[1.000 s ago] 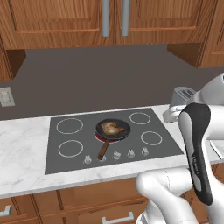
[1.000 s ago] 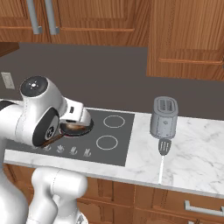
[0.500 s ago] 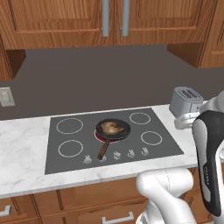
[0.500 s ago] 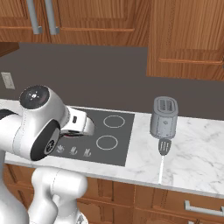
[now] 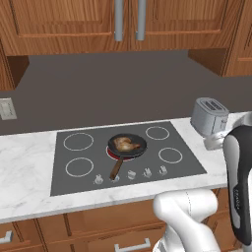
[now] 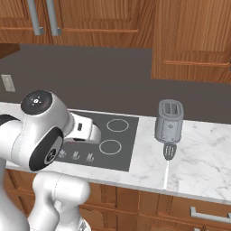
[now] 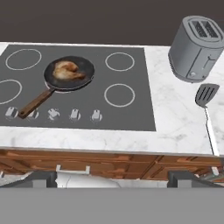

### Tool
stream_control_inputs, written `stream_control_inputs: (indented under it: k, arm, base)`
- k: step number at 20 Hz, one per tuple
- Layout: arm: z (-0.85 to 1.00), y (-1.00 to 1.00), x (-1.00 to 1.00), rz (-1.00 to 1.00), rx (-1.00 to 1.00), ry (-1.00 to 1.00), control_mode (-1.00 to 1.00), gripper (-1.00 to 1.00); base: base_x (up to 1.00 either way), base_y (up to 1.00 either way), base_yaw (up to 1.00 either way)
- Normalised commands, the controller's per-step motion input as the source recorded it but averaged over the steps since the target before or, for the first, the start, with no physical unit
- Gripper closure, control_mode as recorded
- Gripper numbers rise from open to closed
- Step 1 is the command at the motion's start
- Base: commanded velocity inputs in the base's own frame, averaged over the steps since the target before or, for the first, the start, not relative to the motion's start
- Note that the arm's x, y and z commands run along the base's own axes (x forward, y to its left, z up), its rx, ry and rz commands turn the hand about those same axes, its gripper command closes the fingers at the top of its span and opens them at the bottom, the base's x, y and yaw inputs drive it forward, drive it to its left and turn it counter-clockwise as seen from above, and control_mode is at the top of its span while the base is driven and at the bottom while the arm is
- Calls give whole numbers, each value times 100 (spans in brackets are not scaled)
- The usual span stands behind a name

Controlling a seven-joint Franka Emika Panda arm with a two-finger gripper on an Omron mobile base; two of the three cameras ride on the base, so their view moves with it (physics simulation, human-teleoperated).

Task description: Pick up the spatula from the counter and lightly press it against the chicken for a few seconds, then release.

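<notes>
Jaws apart, one spatula (image 7: pixel 206 94), one chicken (image 7: pixel 67 70), one toaster (image 7: pixel 196 43)

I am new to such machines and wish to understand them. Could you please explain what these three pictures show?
This is a simulated kitchen with a white robot arm. Two cameras ride on its base, behind the arm, one left, one right. The third looks along the gripper, whose two dark fingertips rise at the bottom. On the counter are a cooktop with a pan holding chicken, a toaster and, in front of it, a spatula. The gripper is open and holds nothing.
</notes>
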Motion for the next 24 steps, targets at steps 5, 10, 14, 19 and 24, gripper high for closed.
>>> stream_control_inputs:
  k: [5, 10, 14, 19, 24]
  arm:
    - [0, -14, -8, 2, -10, 8, -100, -100]
    - [0, -17, -2, 1, -5, 7, -100, -100]
    - [0, -18, -7, 1, 0, 2, -100, -100]
    - [-4, -23, -16, 4, 0, 0, -100, -100]
    - [-20, -15, -14, 0, 0, 0, -100, -100]
  base:
    - [0, 0, 0]
    - [0, 0, 0]
    - [0, 0, 0]
    - [0, 0, 0]
    - [0, 0, 0]
